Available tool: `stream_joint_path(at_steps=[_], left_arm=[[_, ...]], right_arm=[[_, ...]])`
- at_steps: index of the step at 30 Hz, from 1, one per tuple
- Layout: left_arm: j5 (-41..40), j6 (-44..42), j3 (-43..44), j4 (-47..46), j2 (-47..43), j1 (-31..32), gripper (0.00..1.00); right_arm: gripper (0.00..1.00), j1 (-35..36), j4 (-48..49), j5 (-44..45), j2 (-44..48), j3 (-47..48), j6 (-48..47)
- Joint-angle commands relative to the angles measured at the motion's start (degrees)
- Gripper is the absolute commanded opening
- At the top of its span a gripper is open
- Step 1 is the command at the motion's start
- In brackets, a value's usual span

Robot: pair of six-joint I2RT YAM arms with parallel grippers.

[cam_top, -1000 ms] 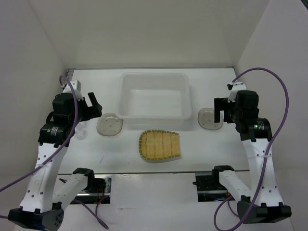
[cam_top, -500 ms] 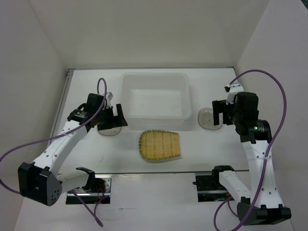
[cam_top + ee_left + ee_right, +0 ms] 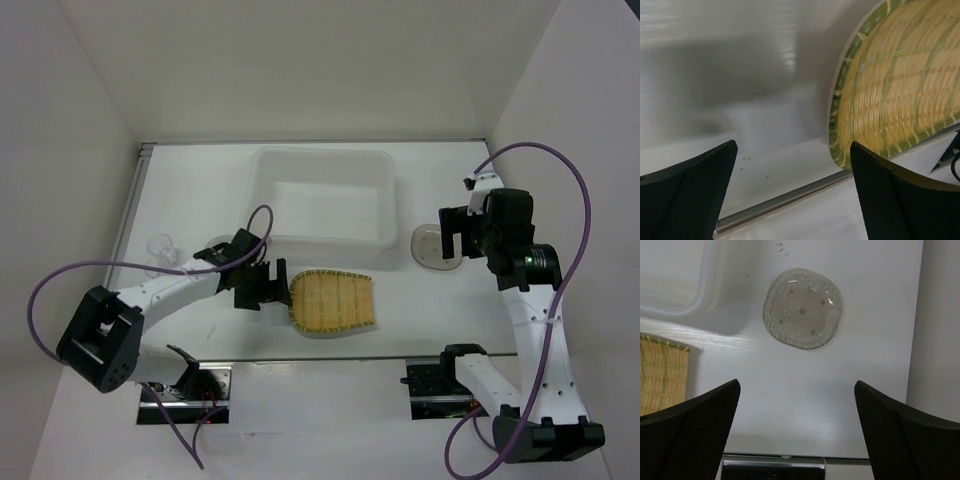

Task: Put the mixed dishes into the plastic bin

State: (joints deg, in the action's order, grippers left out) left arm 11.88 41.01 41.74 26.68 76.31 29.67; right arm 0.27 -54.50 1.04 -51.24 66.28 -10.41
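The yellow woven fan-shaped plate (image 3: 335, 302) lies flat in front of the plastic bin (image 3: 322, 152), which holds nothing I can see. My left gripper (image 3: 268, 285) is open and empty, low over the table at the plate's left edge; in the left wrist view the plate (image 3: 900, 85) sits just past the right finger (image 3: 905, 200). One saucer (image 3: 432, 245) lies right of the bin, and my right gripper (image 3: 455, 232) hovers open above it. It shows whole in the right wrist view (image 3: 803, 308). The other saucer (image 3: 212, 244) is mostly hidden under my left arm. Clear glass cups (image 3: 160, 250) stand at the far left.
White walls close in the table on the left, back and right. A metal strip (image 3: 780, 200) runs along the table's near edge, just beyond the left fingers. The bin's corner (image 3: 675, 275) and the plate's edge (image 3: 662, 375) show in the right wrist view.
My left arm has swung right and toward the table's near edge, from the glass cups past the left saucer to the plate's left edge. The right arm has barely moved. No dish has moved.
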Motion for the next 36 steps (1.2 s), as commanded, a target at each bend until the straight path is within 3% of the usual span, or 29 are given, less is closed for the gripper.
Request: stream_joint_path(at_steps=[1, 17, 26, 29, 33, 36], left_arm=[[-0.2, 2.8, -0.7, -8.4, 4.3, 1.6, 1.0], [1.1, 7.1, 0.5, -17.9, 12.5, 7.8, 1.0], [3.9, 8.7, -1.7, -22.0, 14.7, 10.5, 0.69], [3.9, 9.3, -2.2, -22.0, 14.7, 11.0, 0.63], [3.9, 9.8, -2.7, -22.0, 13.3, 12.2, 0.32], [3.3, 10.3, -2.7, -20.7, 11.1, 12.2, 0.15]], right_arm=[[1.0, 0.6, -0.1, -0.2, -0.4, -0.1, -0.7], [1.0, 1.1, -0.1, -0.7, -2.1, -0.1, -0.7], [1.0, 1.1, -0.1, -0.7, -2.1, -0.1, -0.7], [1.0, 1.1, -0.1, -0.7, -2.1, -0.1, -0.7], [1.0, 1.1, -0.1, -0.7, -2.1, -0.1, -0.7], [1.0, 1.1, -0.1, -0.7, -2.1, -0.1, -0.7]])
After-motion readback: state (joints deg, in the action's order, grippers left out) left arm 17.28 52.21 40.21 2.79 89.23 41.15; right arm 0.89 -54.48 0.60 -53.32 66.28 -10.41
